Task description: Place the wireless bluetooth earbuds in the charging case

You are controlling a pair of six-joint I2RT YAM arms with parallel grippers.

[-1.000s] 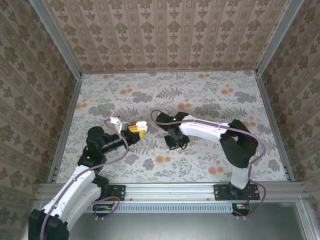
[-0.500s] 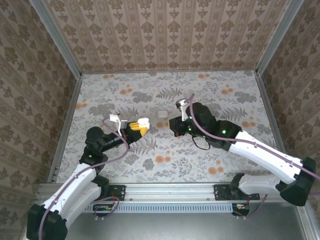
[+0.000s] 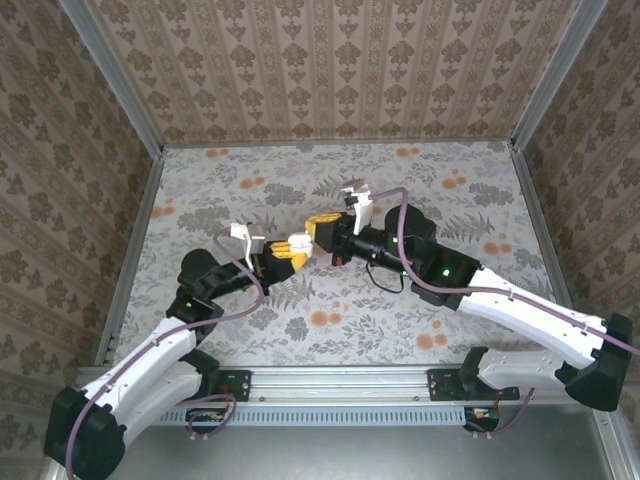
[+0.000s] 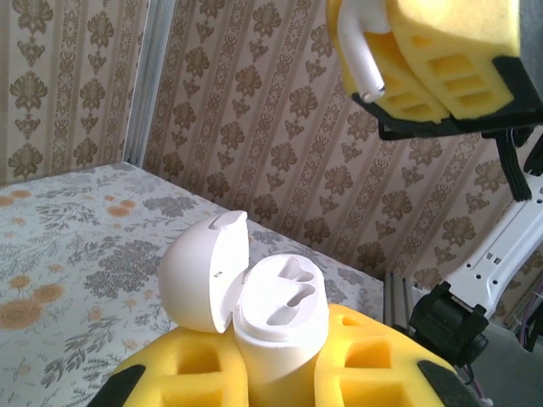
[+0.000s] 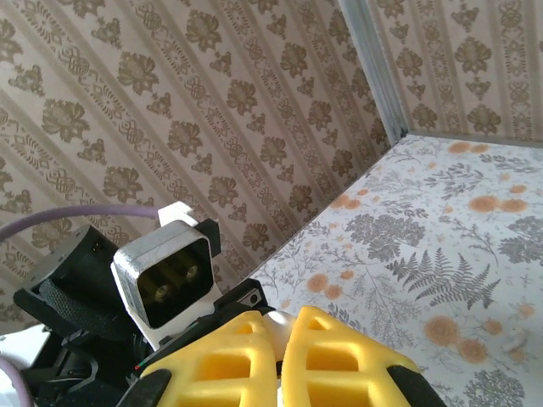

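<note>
The white charging case [image 4: 280, 326] stands upright with its lid [image 4: 199, 271] hinged open to the left and two empty sockets on top. My left gripper [image 4: 276, 369] is shut on its body with yellow foam pads. In the top view the case [image 3: 297, 242] sits at the left gripper [image 3: 290, 252], raised above the table. My right gripper [image 3: 324, 232] hovers just right of it and close above, shut on one white earbud [image 4: 358, 47] whose stem pokes out of the pads. That earbud [image 5: 293, 325] shows as a white bulge between the right gripper [image 5: 284, 343] pads.
The floral table [image 3: 420, 190] is walled by patterned panels on three sides. A small white speck [image 5: 513, 340] lies on the table to the right of the right gripper; I cannot tell what it is. The left wrist camera [image 5: 165, 280] is close in front of the right gripper.
The right arm has swung left and turned its gripper toward the left gripper, ending just above the open case. The left gripper has shifted slightly right with the case.
</note>
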